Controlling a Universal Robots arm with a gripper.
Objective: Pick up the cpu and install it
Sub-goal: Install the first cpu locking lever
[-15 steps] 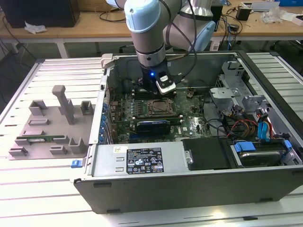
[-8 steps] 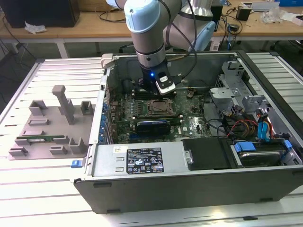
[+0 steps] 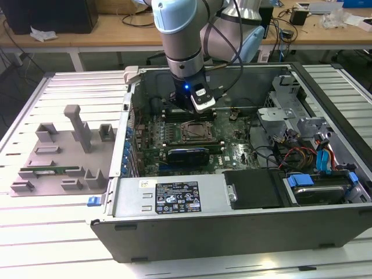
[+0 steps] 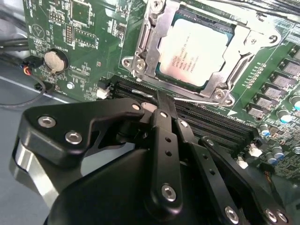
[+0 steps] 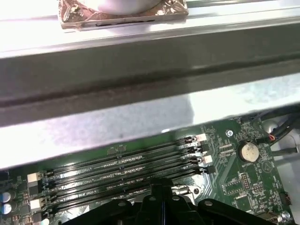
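The cpu [image 4: 194,51], a silvery square chip with faint print, lies flat inside the metal socket frame [image 4: 140,63] on the green motherboard. In the second wrist view my gripper [image 4: 161,101] hangs just beside the socket, over the black memory slots [image 4: 211,124]. It is shut, its two black fingers pressed together with nothing between them. A thin metal lever wire [image 4: 197,100] runs along the socket edge right at the fingertips. In the exterior view the gripper [image 3: 196,113] sits low inside the open computer case, just behind the socket [image 3: 194,132].
A grey fixture plate [image 3: 58,157] with a long green memory stick [image 3: 49,171] lies at the exterior view's left of the case. The case wall [image 5: 140,79] stands close behind the slots. Drive bays and cables [image 3: 314,157] fill the case's right side. A coin battery [image 4: 55,60] sits on the board.
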